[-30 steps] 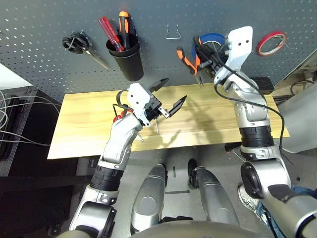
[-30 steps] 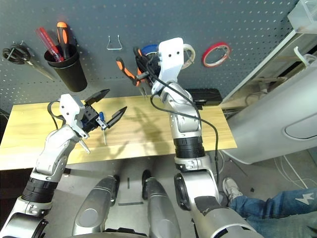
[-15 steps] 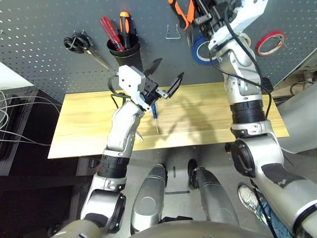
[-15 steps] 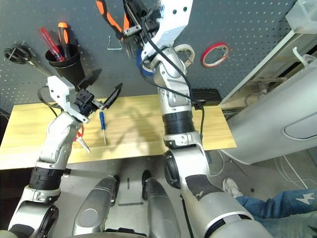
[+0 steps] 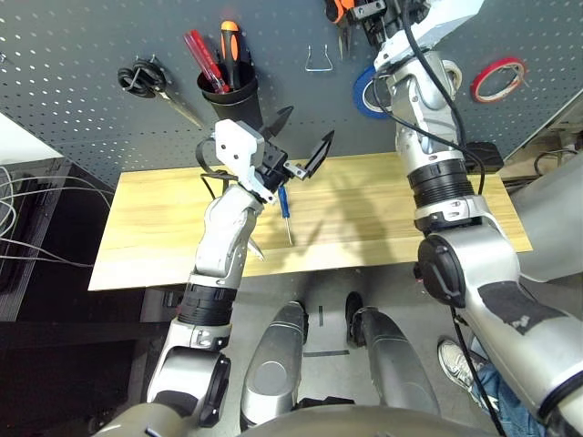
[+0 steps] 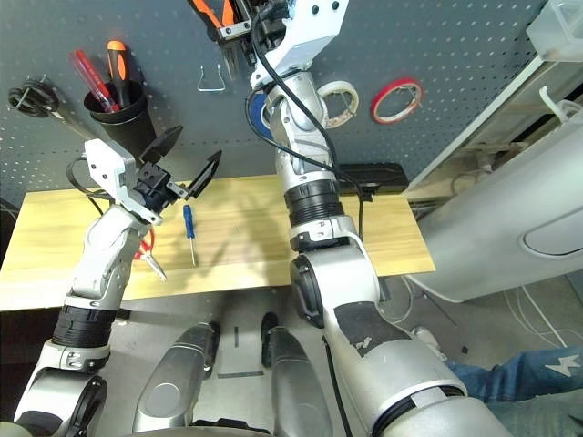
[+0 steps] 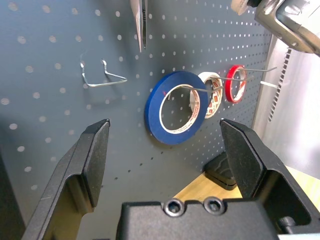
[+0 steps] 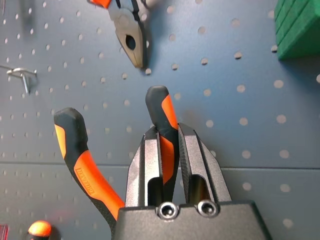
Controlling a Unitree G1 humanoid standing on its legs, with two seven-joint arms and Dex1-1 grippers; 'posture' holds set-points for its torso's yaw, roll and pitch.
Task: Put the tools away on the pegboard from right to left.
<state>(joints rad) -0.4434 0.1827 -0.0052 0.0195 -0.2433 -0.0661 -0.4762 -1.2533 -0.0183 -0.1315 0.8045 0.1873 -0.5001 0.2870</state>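
Observation:
My right gripper (image 8: 169,136) is raised to the top of the dark grey pegboard (image 5: 91,64) and is shut on one handle of the orange-and-black pliers (image 5: 339,11), whose jaws point down. The blue tape ring (image 5: 368,92) hangs on a hook below them. My left gripper (image 5: 306,129) is open and empty above the table, facing the board. Under it the small blue-handled screwdriver (image 5: 284,202) lies on the wooden table (image 5: 392,218). The red-handled scissors (image 6: 146,244) lie partly hidden behind my left forearm.
A black cup (image 5: 230,105) with red and orange screwdrivers, black-handled scissors (image 5: 141,80), a bare wire hook (image 5: 319,60), white tape (image 6: 342,98) and red tape (image 5: 498,79) are on the board. Another grey pliers head (image 8: 131,42) shows higher on it. A black box (image 5: 487,157) sits back right.
My right arm has lifted the pliers from beside the blue tape up to the top of the board. My left gripper has risen and turned toward the board, still open.

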